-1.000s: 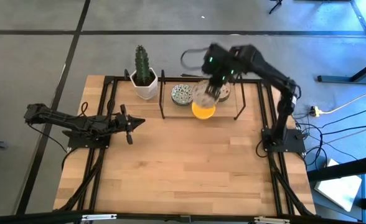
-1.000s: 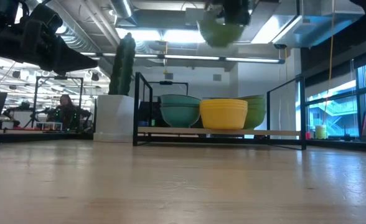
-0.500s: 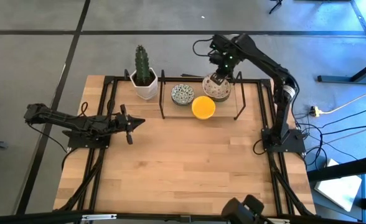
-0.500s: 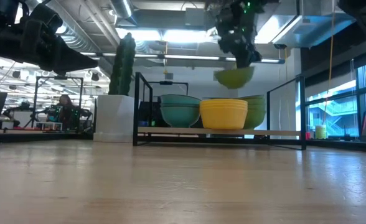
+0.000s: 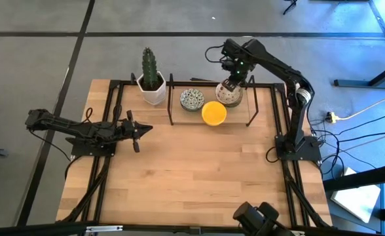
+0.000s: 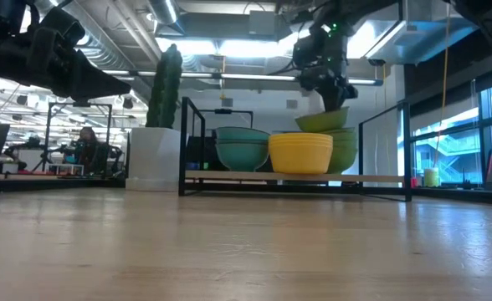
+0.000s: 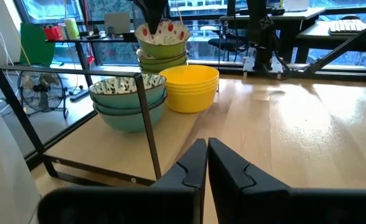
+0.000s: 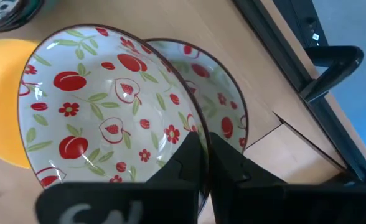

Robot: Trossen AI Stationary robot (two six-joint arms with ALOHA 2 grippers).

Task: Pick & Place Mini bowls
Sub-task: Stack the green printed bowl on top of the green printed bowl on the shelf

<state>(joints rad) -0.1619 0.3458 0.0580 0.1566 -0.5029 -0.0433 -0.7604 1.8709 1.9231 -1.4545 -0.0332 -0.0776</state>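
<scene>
A: How's the light?

B: Bright and even from overhead. In the low view, ceiling lights (image 6: 229,48) glare white, and the cactus (image 6: 164,86) stands dark against them.

A: Shadows?

B: Soft ones only. The table (image 5: 192,170) is evenly lit in the high view, with a pale sheen on it in the left wrist view.

A: Sharpness?

B: The low view's near boards are blurred.

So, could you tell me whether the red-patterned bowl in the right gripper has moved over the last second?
Yes: the red-patterned bowl, held by the right gripper, came down onto the green-sided stack beside the yellow bowls.
</scene>
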